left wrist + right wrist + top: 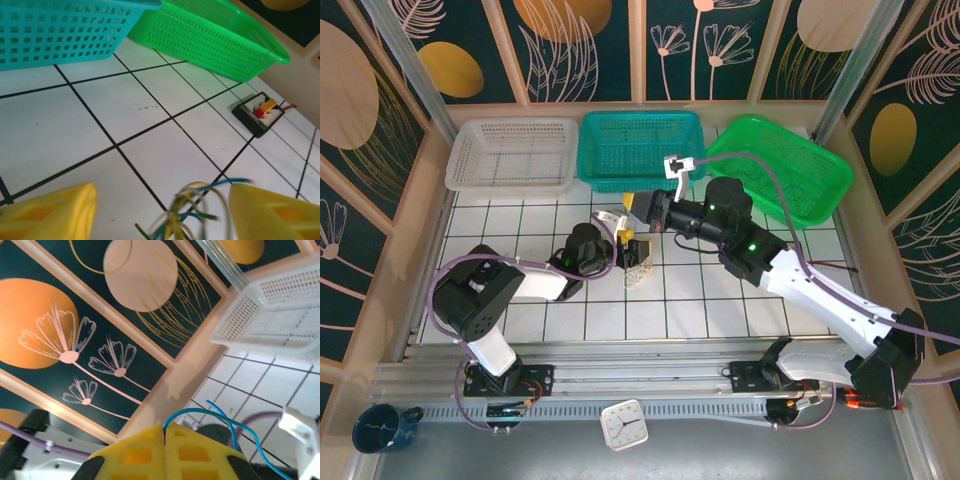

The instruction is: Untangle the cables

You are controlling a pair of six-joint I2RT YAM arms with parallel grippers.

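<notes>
The cables [200, 210] are a small tangle of blue, tan-yellow and whitish wires above the tiled table, hanging between the wide-apart yellow fingers [50, 215] of my left gripper [160, 217], which is open. In the top view the tangle [638, 264] sits just right of the left gripper [627, 248]. My right gripper [165, 429] is shut on one blue cable [215, 412], which arcs out of its closed fingertips and down to the right. From above, the right gripper [633, 205] hovers just behind the tangle.
A white basket [510, 155], a teal basket [640, 145] and a green basket [780, 165] line the back of the table. A small black board [257, 112] with yellow and red parts lies to the right. A clock [623, 424] and a blue mug [380, 428] sit below the front rail.
</notes>
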